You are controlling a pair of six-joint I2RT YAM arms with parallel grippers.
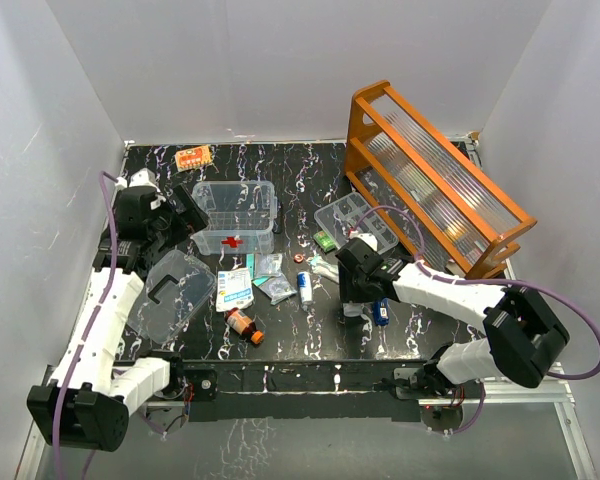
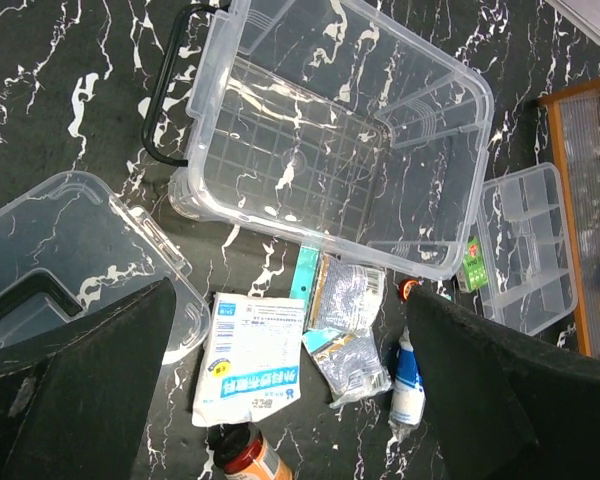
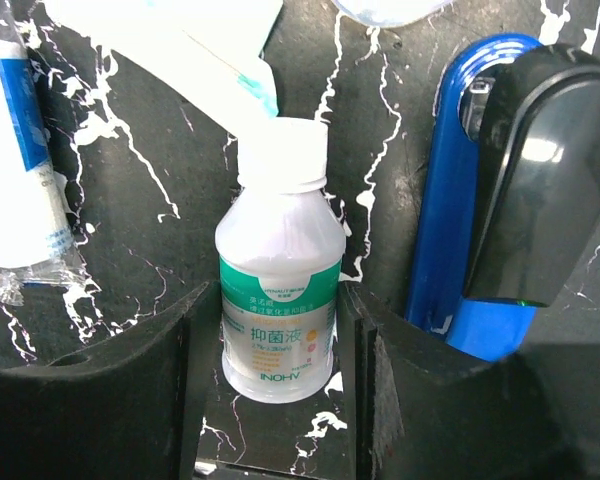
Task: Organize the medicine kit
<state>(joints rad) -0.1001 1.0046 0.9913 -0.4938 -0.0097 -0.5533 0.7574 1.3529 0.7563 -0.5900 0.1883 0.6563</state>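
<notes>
The right gripper [image 3: 278, 310] is about to grip a small white bottle [image 3: 280, 230] lying on the table [image 1: 310, 335], probably to carry it into the medicine kit [image 1: 235, 212]. The kit is sitting open toward the back left, with its lid [image 1: 175, 288] lying aside. The left gripper [image 2: 290, 290] is hovering over the kit, spread wide and empty.

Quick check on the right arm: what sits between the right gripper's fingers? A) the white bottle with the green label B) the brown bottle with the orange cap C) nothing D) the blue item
A: the right wrist view shows the white bottle with the green label lying between the fingers of the right gripper, while the blue item lies outside them.
</notes>
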